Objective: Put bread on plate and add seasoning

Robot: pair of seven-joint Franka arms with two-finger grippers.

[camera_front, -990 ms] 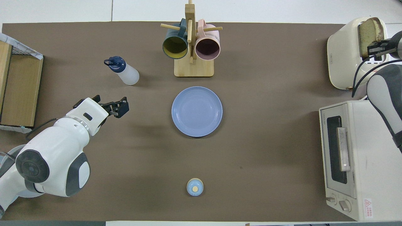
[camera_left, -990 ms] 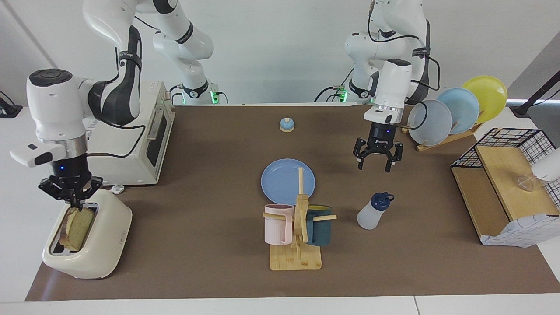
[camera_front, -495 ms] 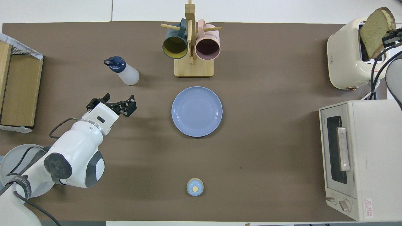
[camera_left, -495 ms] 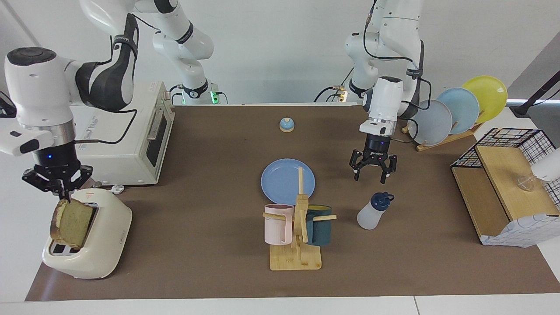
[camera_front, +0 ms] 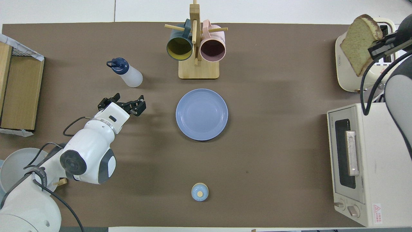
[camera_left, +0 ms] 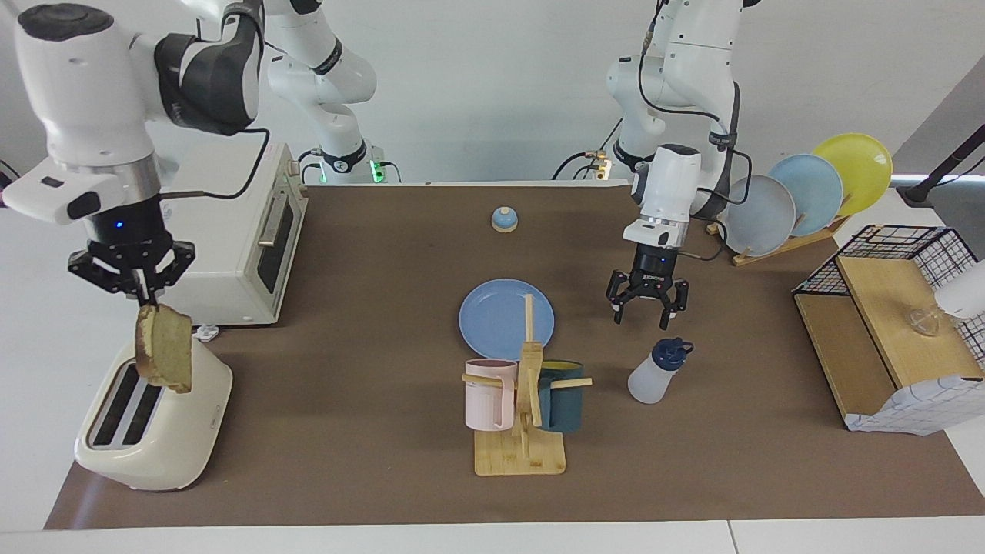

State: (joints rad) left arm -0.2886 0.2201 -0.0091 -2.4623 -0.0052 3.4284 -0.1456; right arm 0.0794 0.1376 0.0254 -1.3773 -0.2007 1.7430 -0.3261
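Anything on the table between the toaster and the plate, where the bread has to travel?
No. In the overhead view only bare brown mat lies between the toaster and the plate.

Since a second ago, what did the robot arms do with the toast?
The right gripper, shut on the bread, lifted it out of the toaster; it now hangs clear above the slots. The left gripper, open, moved toward the seasoning without touching it. The plate, seasoning and mug rack stayed put.
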